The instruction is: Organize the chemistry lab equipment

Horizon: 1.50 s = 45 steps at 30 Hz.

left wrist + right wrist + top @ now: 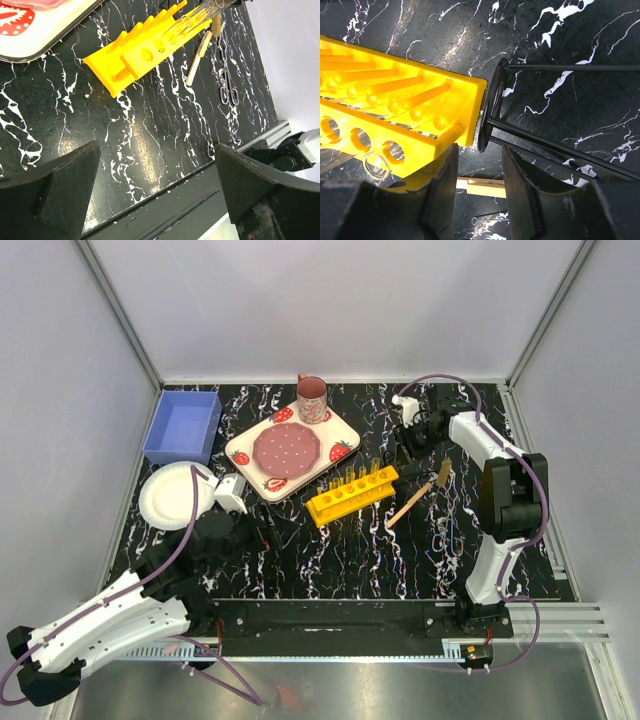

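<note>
Yellow rack (352,493) lies mid-worktop (350,560), angled, just right of the strawberry plate (290,450). It holds clear tubes (365,472), and the right wrist view shows one tube mouth beside an end hole. Wooden-handled brush (410,505) lies flat just right of the rack, close to its right end but apart from it. Slim dark metal tool (227,80) lies beyond the brush, on the side away from the rack. In the right wrist view a black ring-ended tool (490,110) sits right at the rack's end; can't tell if they touch. Right pincer (479,165) hangs over that end of the rack, jaws a little apart and gripping nothing, with the brush handle showing on the worktop through the gap. Left pincer (155,170) is high over the near-left side, pointing at the rack, jaws wide apart and empty. Pink mug (312,398) is on the strawberry plate's back corner. Blue bin (183,426) and white paper plate (172,495) are at far left.
</note>
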Each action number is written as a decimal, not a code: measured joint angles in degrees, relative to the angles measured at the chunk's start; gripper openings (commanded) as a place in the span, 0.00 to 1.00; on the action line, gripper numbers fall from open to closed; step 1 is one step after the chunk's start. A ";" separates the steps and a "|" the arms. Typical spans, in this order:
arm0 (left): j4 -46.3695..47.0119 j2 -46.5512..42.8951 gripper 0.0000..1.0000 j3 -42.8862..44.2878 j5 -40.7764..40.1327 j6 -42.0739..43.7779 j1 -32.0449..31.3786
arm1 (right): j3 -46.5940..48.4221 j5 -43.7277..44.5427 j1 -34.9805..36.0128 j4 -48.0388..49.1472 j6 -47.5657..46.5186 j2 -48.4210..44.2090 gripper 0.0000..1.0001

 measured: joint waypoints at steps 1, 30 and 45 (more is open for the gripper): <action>-0.07 -0.44 0.99 -0.17 -0.02 -0.09 0.00 | 0.00 0.37 0.28 0.00 0.00 0.09 0.46; -2.45 -2.51 0.99 -0.42 -0.09 0.55 0.00 | -0.35 10.32 2.27 2.56 -10.45 -4.31 0.04; -1.90 5.42 0.99 11.58 8.20 23.65 0.07 | 3.39 6.47 1.51 -10.08 -27.71 -24.39 0.04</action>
